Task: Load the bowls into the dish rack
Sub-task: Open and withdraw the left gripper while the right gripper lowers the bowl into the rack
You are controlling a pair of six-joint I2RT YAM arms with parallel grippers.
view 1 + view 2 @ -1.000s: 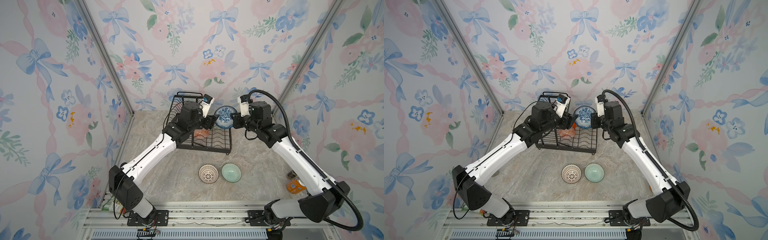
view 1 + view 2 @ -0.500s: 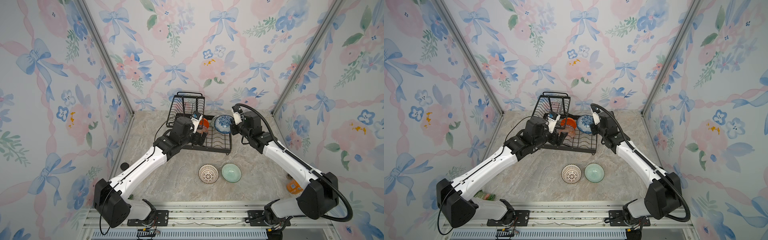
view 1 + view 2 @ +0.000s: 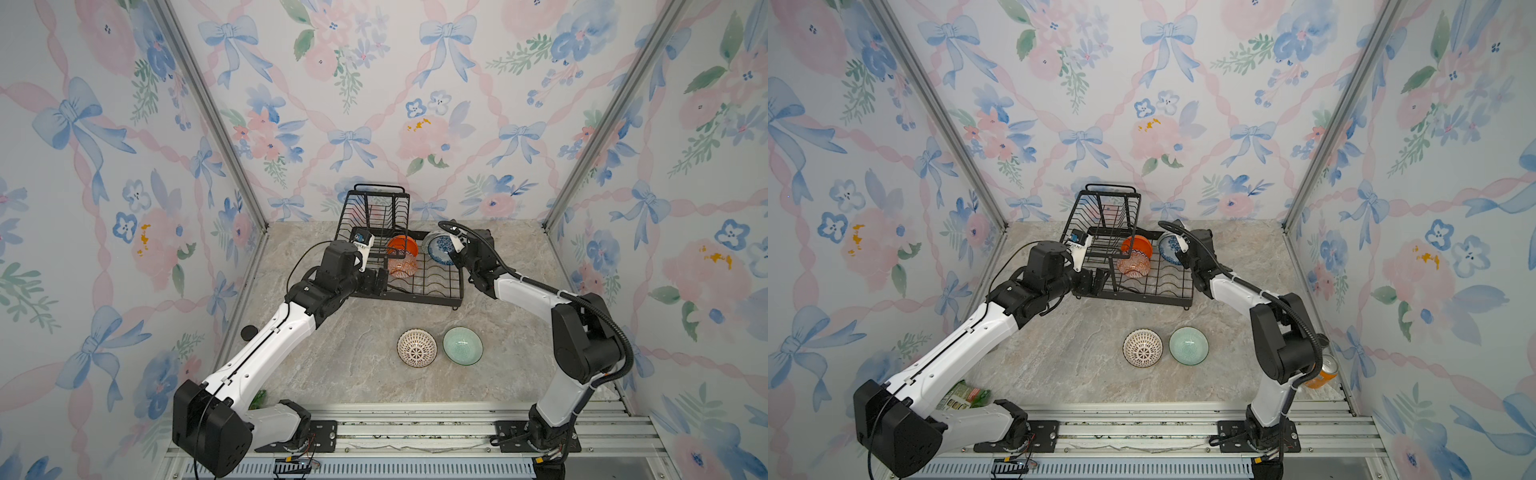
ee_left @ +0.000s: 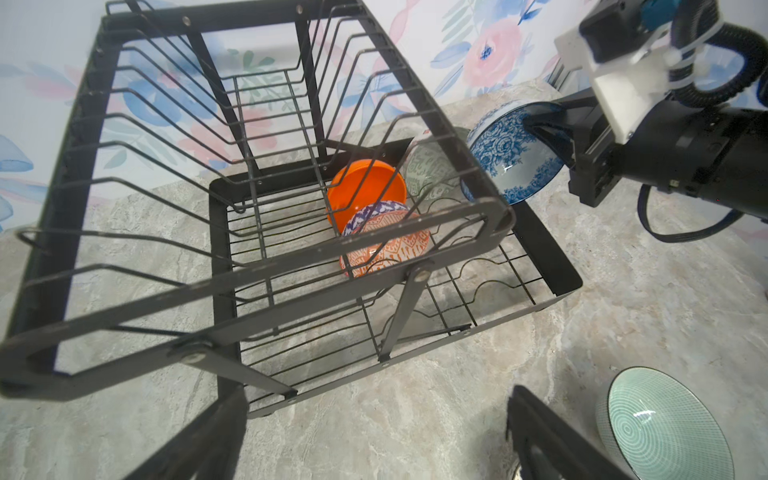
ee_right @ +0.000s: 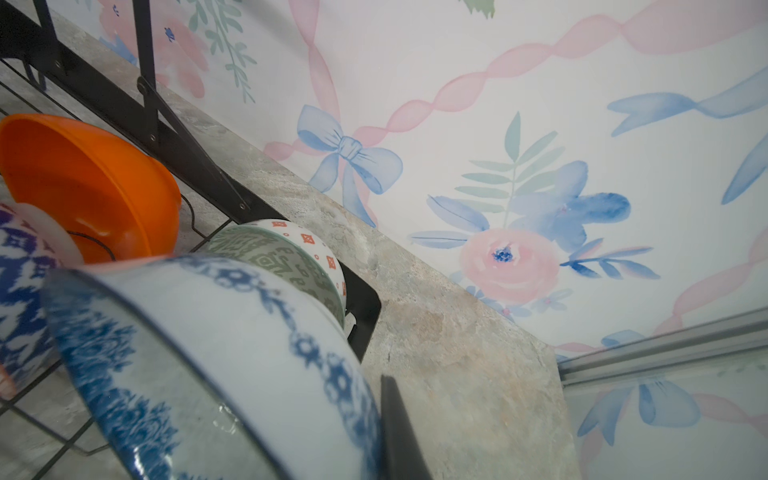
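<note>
Bowls are half loaded: the right gripper [image 3: 454,249], clamped on the rim of the blue-white floral bowl [image 3: 438,249], holds it tilted at the right end of the dish rack [image 3: 415,297], mid-frame in both top views, beside the grey-green bowl [image 4: 432,170]. The left gripper [image 3: 379,280] hangs wide open and empty at the rack's left front edge, near the plain orange bowl [image 3: 402,245] and orange-white bowl [image 3: 401,266] propped inside. Lattice bowl [image 3: 417,348] and mint bowl [image 3: 462,345] sit unloaded on the table [image 3: 332,353], below centre

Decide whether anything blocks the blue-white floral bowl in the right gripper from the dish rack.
Nothing visible does: the blue-white floral bowl hangs at the dish rack's right edge, the grey-green patterned bowl beside it, bare slots in front.
</note>
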